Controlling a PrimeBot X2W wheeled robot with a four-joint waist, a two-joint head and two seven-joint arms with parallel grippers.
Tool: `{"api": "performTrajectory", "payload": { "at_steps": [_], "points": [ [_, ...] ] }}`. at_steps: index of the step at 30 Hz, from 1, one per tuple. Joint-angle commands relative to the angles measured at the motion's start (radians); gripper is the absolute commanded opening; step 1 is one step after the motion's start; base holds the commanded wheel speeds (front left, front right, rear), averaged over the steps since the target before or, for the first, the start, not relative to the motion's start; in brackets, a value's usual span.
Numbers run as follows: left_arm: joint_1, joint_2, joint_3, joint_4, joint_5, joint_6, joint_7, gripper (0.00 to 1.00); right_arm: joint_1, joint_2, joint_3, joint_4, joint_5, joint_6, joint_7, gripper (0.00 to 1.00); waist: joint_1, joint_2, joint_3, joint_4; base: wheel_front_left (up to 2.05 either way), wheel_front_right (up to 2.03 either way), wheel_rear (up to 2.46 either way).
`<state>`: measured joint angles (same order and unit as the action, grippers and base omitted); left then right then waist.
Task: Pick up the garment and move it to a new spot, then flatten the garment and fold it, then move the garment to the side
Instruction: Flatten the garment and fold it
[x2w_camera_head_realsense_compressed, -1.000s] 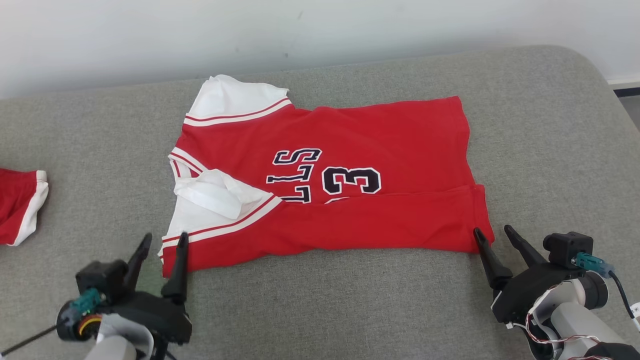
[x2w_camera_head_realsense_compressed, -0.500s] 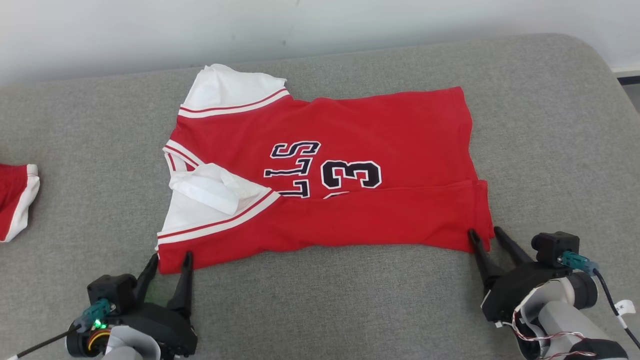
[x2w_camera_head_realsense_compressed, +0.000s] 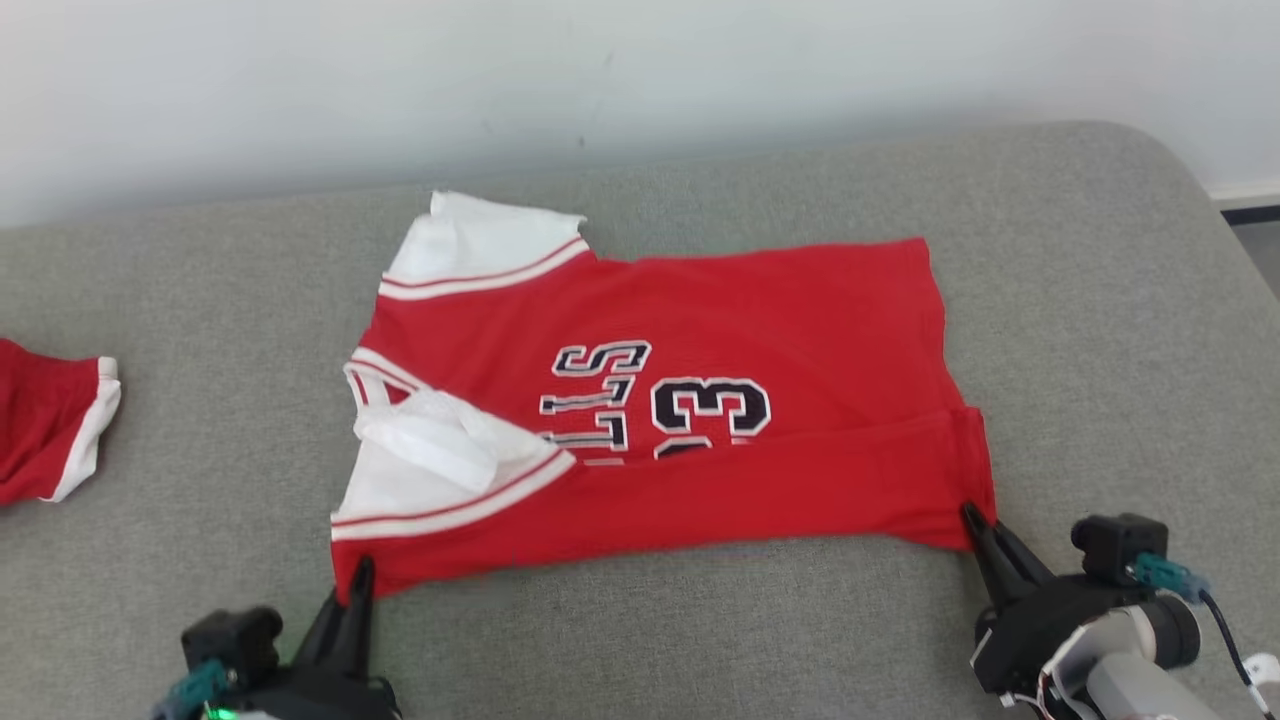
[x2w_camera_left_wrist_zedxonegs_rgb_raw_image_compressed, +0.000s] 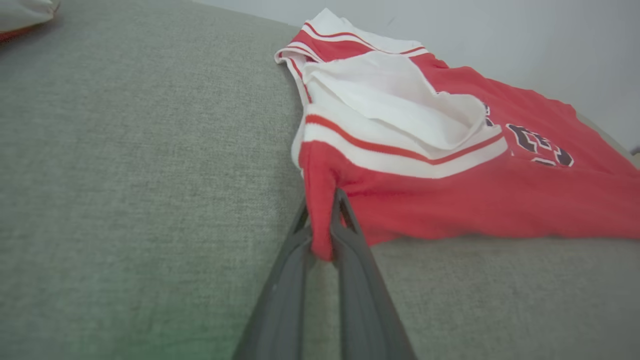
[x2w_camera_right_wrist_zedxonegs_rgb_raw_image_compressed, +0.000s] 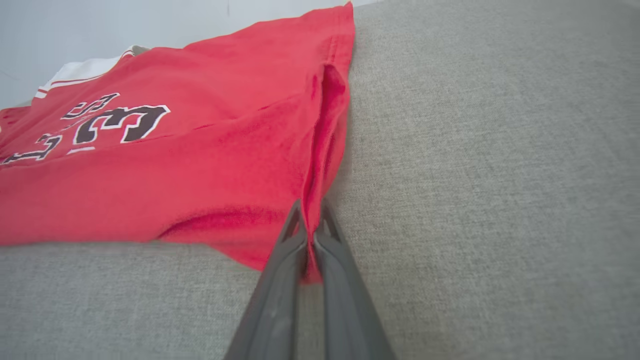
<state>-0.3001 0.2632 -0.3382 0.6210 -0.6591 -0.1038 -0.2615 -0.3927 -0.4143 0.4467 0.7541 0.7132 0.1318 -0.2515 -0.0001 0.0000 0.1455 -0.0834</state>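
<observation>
— What can we read on the jersey (x2w_camera_head_realsense_compressed: 760, 330)?
— A dark, white-edged "3" beside "LLS", sideways; a fold hides the rest.
— Our grippers?
— Both are low at its near edge. Our left gripper (x2w_camera_left_wrist_zedxonegs_rgb_raw_image_compressed: 322, 207) clamps the corner under the white sleeve (x2w_camera_left_wrist_zedxonegs_rgb_raw_image_compressed: 390, 100), our right gripper (x2w_camera_right_wrist_zedxonegs_rgb_raw_image_compressed: 310, 215) the hem corner. The jersey lies partly folded on the grey cushion (x2w_camera_head_realsense_compressed: 700, 630).

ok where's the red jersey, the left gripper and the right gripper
red jersey (x2w_camera_head_realsense_compressed: 800, 300), head view, plain red cloth above the number
left gripper (x2w_camera_left_wrist_zedxonegs_rgb_raw_image_compressed: 322, 202), left wrist view, between fingertips pinching the jersey's near corner
right gripper (x2w_camera_right_wrist_zedxonegs_rgb_raw_image_compressed: 311, 206), right wrist view, between fingertips pinching the hem corner
</observation>
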Motion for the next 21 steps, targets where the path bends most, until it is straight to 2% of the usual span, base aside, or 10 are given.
{"api": "performTrajectory", "payload": {
  "at_steps": [1,10,21],
  "points": [
    [0.057,-0.007,0.017,-0.034,0.009,0.013,-0.004,0.0,0.036,-0.01,-0.007,-0.018,0.011,-0.002,-0.007,0.0,0.0001,0.0,-0.025,0.007,0.0,0.0,0.0],
    [0.238,-0.037,0.049,-0.198,0.016,0.054,-0.004,0.0,0.163,-0.052,-0.034,-0.132,-0.003,-0.002,0.029,0.0,0.0001,0.0,-0.054,0.025,0.0,0.0,0.0],
    [0.316,-0.03,0.044,-0.26,0.012,0.083,0.01,0.0,0.308,-0.055,-0.127,-0.265,-0.044,-0.002,0.118,0.0,0.0001,0.0,-0.07,0.039,0.0,0.0,0.0]
  ]
}}
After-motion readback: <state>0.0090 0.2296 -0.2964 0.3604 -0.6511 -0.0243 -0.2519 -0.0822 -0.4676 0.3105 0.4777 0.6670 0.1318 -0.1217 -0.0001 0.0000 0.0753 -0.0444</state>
